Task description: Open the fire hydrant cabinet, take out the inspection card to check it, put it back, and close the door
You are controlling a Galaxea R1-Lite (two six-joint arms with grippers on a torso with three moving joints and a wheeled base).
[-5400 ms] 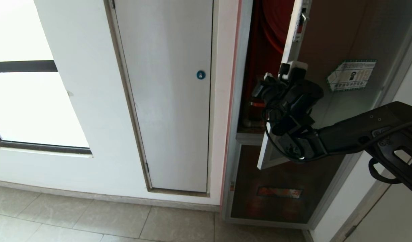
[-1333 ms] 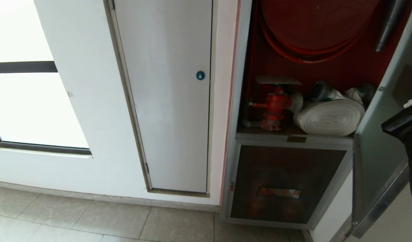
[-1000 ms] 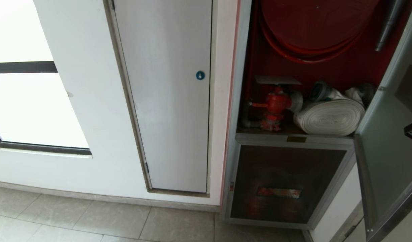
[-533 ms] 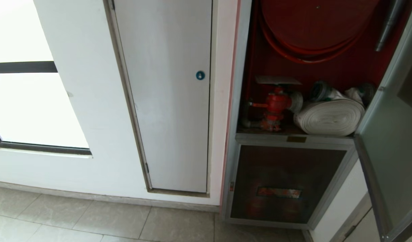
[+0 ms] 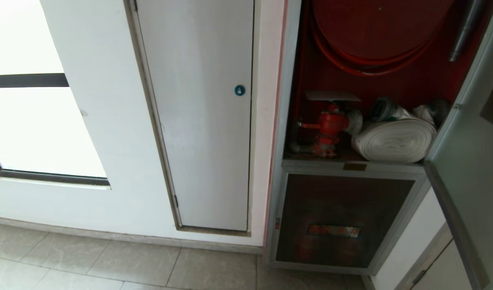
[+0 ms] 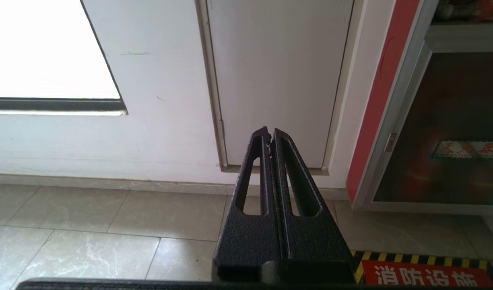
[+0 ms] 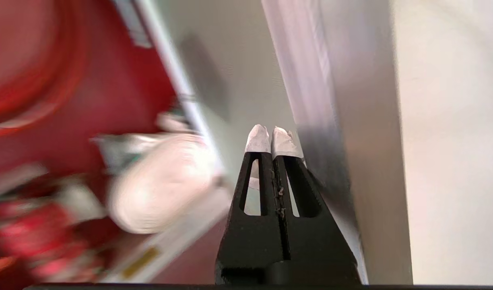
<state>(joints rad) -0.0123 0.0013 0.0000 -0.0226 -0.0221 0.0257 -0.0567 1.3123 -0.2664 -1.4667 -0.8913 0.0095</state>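
Observation:
The fire hydrant cabinet stands open and shows its red interior. Inside are a red valve, a white rolled hose and a red hose reel. A pale flat sheet, by its look the inspection card, lies on top of the valve. The door is swung wide to the right, its pale inner face towards me. My right gripper is shut and empty, with its white-taped tips close beside the door's aluminium frame; it is outside the head view. My left gripper hangs parked and shut, well above the floor.
A plain white door with a round blue lock is left of the cabinet, and a bright window is further left. Below the open compartment is a shorter dark glass panel with a red label. A red floor marking with yellow-black stripes lies on the tiled floor in front.
The door has swung from partly open to wide open on the right. My right arm, which was at the door's edge, has left the head view to the right.

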